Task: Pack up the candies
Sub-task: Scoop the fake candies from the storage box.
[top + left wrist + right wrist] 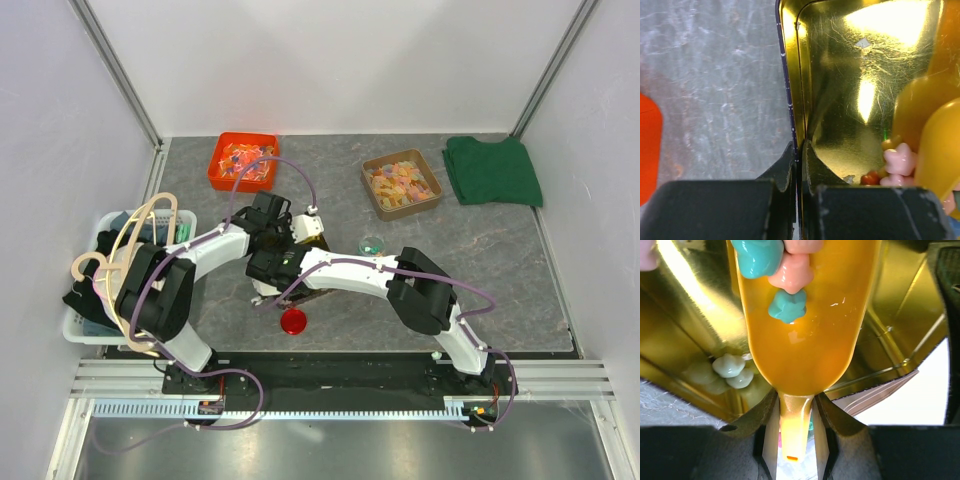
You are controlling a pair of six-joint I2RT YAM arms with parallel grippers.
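I think the step in hand is scooping the candies [788, 271] out of the gold tin [836, 75]. At the bottom centre of its own wrist view, the left gripper [799, 151] has its jaws pinched shut on the tin's side wall and steadies it. The jaws of the right gripper [795, 407] are narrow around the handle of a yellow scoop [810, 340]. Its bowl fills the upper centre there and carries teal and pink candies, while a few pale ones lie on the tin's floor at lower left. The next move probably calls for lifting the scoop out, keeping it level over the rim.

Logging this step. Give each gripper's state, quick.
Left gripper: shut on the gold tin wall.
Right gripper: shut on the yellow scoop handle, candies in the scoop.
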